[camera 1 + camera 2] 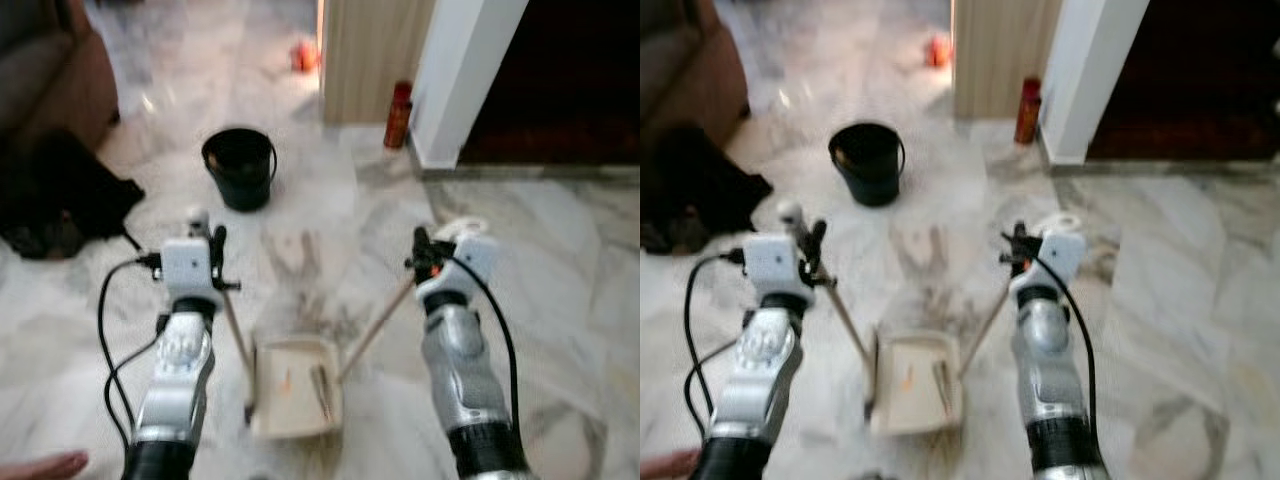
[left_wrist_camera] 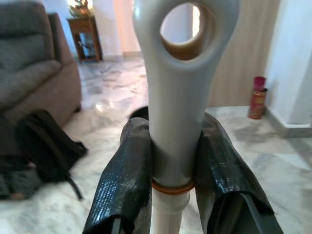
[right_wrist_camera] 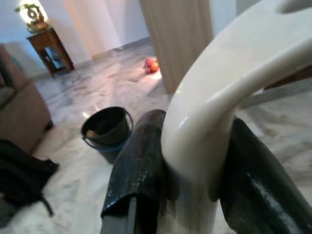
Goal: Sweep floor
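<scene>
Two end effectors, two handles, one dustpan, one bucket.
Left end effector (image 2: 175,165) clamps the dustpan handle (image 2: 178,97); right end effector (image 3: 195,180) clamps the broom handle (image 3: 219,97); dustpan (image 1: 295,388) lies on the floor between them, bucket (image 1: 240,168) beyond.

dustpan (image 1: 297,402): 1 | long handles: 2, dustpan handle (image 2: 178,122), broom handle (image 3: 219,117) | bucket (image 1: 240,168): 1 | red can (image 1: 398,115): 1 | black backpack (image 1: 60,195): 1 | sofa (image 2: 34,73): 1

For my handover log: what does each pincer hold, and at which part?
Left pincer grips the dustpan at its handle's top end, below the hanging hole. Right pincer grips the broom by its handle's top.
</scene>
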